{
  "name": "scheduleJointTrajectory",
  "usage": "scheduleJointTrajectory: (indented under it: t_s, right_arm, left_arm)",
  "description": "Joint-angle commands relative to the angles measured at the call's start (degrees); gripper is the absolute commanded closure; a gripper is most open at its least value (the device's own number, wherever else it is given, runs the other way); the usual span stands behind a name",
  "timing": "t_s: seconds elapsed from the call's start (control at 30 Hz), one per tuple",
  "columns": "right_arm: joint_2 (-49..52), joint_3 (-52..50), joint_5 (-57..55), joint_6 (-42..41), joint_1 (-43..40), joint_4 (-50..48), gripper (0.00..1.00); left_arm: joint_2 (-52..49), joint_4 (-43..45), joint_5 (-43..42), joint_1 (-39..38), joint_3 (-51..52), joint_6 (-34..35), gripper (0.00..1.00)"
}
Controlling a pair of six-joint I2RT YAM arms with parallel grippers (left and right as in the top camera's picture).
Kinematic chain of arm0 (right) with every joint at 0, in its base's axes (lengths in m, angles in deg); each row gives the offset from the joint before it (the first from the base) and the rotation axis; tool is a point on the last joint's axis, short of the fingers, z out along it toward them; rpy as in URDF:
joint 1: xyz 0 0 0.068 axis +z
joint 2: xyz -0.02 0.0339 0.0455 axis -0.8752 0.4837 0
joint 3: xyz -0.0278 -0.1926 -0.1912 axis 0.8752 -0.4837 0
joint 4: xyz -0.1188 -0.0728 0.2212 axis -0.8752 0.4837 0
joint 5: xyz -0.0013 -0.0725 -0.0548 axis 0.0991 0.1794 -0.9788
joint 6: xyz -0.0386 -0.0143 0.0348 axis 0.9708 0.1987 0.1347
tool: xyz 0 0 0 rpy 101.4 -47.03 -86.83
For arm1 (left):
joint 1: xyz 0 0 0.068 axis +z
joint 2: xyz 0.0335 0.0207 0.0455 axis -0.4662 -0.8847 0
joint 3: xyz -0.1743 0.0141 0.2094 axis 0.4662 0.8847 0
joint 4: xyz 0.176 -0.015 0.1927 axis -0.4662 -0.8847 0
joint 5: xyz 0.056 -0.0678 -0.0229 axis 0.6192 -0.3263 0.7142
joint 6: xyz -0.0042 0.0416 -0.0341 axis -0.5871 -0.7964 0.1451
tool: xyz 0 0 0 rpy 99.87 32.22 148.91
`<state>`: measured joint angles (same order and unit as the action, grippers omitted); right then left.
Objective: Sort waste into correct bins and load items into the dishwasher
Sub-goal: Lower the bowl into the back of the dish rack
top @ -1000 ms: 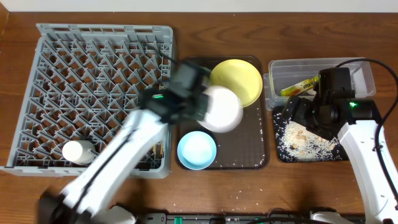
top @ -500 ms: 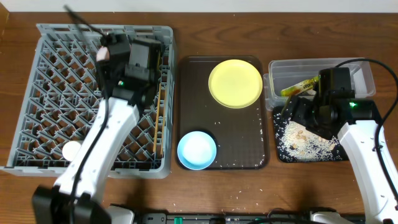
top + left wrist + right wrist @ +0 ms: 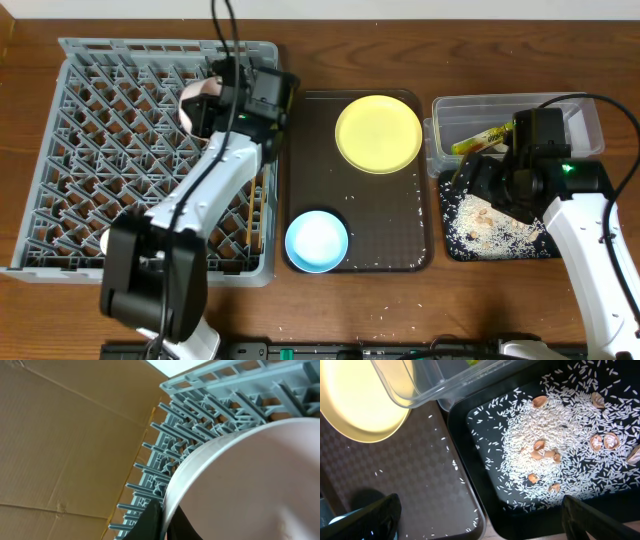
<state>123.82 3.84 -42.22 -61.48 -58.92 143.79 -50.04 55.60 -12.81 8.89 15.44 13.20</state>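
Note:
My left gripper (image 3: 214,96) is shut on the rim of the small white bowl (image 3: 195,108), held on edge over the top right of the grey dish rack (image 3: 90,150). In the left wrist view the bowl (image 3: 240,485) fills the lower right of the frame, with the jaws (image 3: 162,520) pinching its rim above the rack pegs (image 3: 210,400). The chopsticks (image 3: 255,212) lie in the rack. The yellow plate (image 3: 378,133) and light-blue bowl (image 3: 317,241) sit on the brown tray (image 3: 395,240). My right gripper (image 3: 490,190) is open and empty over the black tray (image 3: 452,245), which holds rice (image 3: 545,445). The wrapper (image 3: 480,138) lies in the clear tub (image 3: 580,115). The tissue is not visible.
Nut shell pieces (image 3: 542,452) lie among the rice. Loose grains are scattered on the brown tray (image 3: 420,475) near the plate (image 3: 355,400). A small white object (image 3: 104,241) shows in the rack's lower left, partly hidden by my left arm.
My left arm carried the white bowl from over the brown tray leftward onto the rack, then shifted slightly right. The right arm has not moved.

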Motion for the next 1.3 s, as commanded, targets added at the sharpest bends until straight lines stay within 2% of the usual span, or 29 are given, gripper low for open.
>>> scheduleJointTrajectory:
  t_s: [0.0,0.13,0.23,0.63,0.73,0.93,1.2,1.27]
  right_arm:
    - [-0.79,0.11,0.48,-0.17,0.39,-0.09,0.01]
    - [-0.79,0.11,1.33,-0.15,0.39,-0.09,0.01]
    - [-0.79,0.11,1.33,-0.15,0.39,-0.13,0.01]
    - [-0.79,0.11,1.31,-0.13,0.39,-0.17,0.01]
    - [-0.79,0.11,1.31,-0.15,0.39,-0.24,0.01]
    - [-0.79,0.11,1.33,-0.15,0.39,-0.22,0.01]
    - [-0.79,0.11,1.31,-0.13,0.39,-0.31,0.01]
    - [-0.79,0.13,1.31,-0.13,0.39,-0.31,0.01]
  left_arm:
    - [-1.31,0.55,3.65,0.46,-0.52,-0.46,0.92]
    - [-1.31,2.12,11.04,1.79,-0.55,-1.62,0.93]
    - [-1.31,3.89,11.32,3.3,-0.52,-4.83,0.93]
    - [-1.33,7.5,3.41,12.66,-0.52,-5.57,0.93]
    - [-1.4,7.48,-1.33,12.72,-0.17,-5.53,0.93]
    - [-4.46,7.45,-1.49,11.67,0.02,-5.35,0.92]
    - [-7.96,7.98,4.15,9.38,0.0,-5.46,0.92]
    - [-7.96,9.7,7.37,8.85,0.0,-7.52,0.92]
